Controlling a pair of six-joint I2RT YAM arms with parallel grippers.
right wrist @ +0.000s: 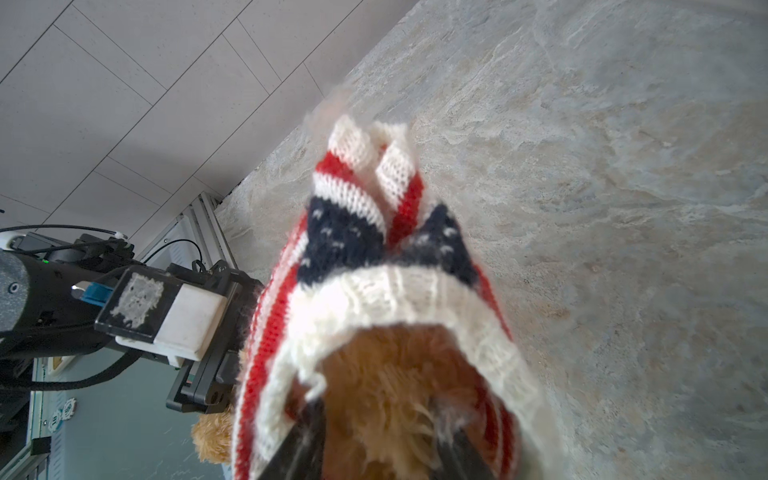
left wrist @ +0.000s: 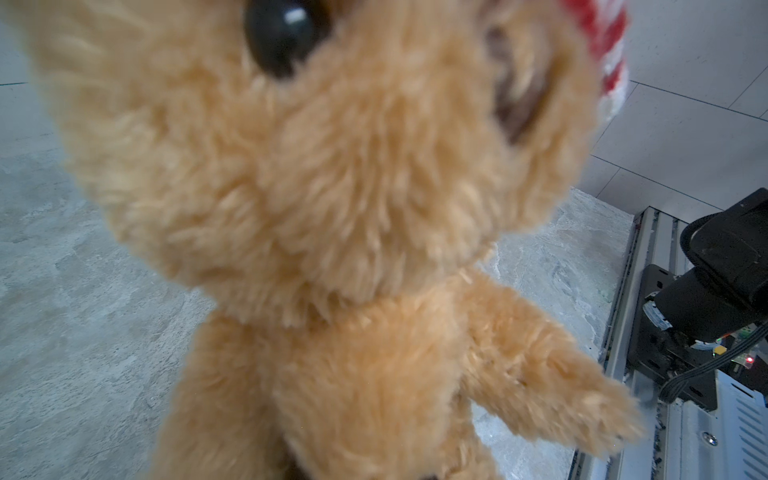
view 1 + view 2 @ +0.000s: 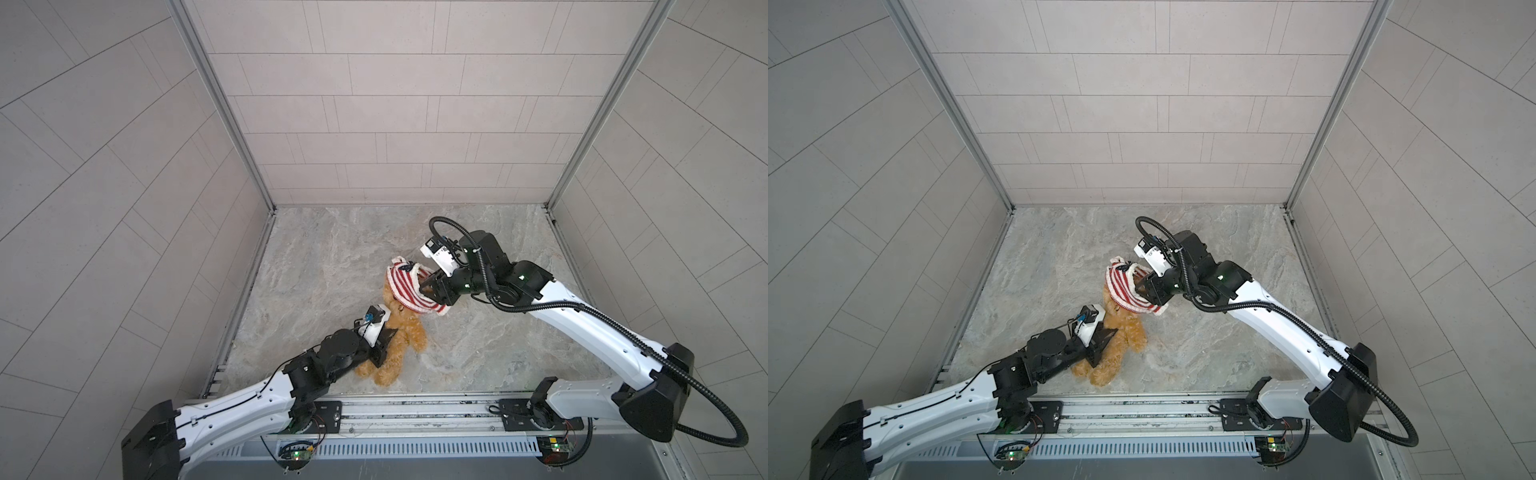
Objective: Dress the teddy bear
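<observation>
The golden-brown teddy bear (image 3: pixel 409 332) (image 3: pixel 1125 336) lies on the stone-patterned table. A red-and-white striped knitted sweater (image 3: pixel 405 289) (image 3: pixel 1127 286) with a navy patch covers the top of its head like a cap. My left gripper (image 3: pixel 388 343) (image 3: pixel 1104 343) is shut on the bear's torso from the left; fur (image 2: pixel 332 208) fills the left wrist view and hides the jaws. My right gripper (image 3: pixel 424 289) (image 3: pixel 1139 286) (image 1: pixel 378 424) reaches into the sweater's white hem (image 1: pixel 374 299). Its fingers (image 1: pixel 299 449) stand apart inside the opening with the bear's head fur (image 1: pixel 390 374) between them.
Grey tiled walls close in the table (image 3: pixel 498 332) on three sides, with aluminium posts in the back corners. A metal rail (image 3: pixel 415 411) carrying both arm bases runs along the front edge, just below the bear's feet. The right arm's cable loops above its wrist (image 3: pixel 449 226).
</observation>
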